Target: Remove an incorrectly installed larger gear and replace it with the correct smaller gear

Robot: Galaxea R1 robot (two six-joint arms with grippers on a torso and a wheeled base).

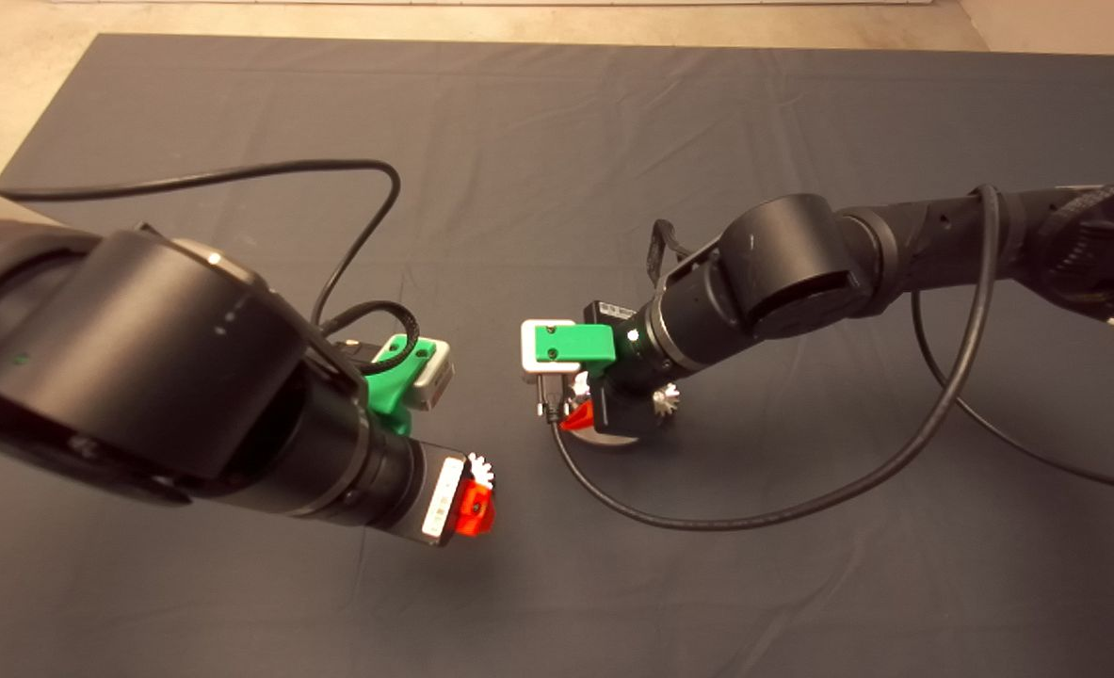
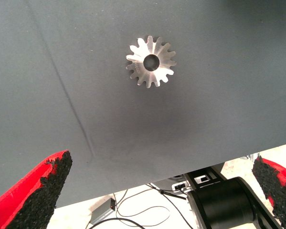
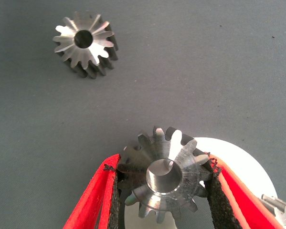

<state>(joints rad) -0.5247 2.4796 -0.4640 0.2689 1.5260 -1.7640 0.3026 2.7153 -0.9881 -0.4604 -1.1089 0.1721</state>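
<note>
The larger gear (image 2: 151, 62), bright silver-white, lies flat on the mat by itself. It also shows in the head view (image 1: 479, 468), just beyond my left gripper (image 1: 475, 504). In the left wrist view, my left gripper (image 2: 160, 161) hangs above the gear, open and empty. My right gripper (image 3: 163, 162) is shut on the smaller gear (image 3: 164, 179), a darker bevel gear with its hole facing up. It holds the gear over a white round base (image 3: 243, 167). In the head view my right gripper (image 1: 577, 416) covers that gear and most of the base (image 1: 613, 440).
The larger gear (image 3: 85, 45) lies on the mat a short way from the base, and shows in the head view (image 1: 665, 400). Part of one more silver gear (image 3: 276, 207) shows at the base's edge. Black cables (image 1: 754, 513) trail over the mat.
</note>
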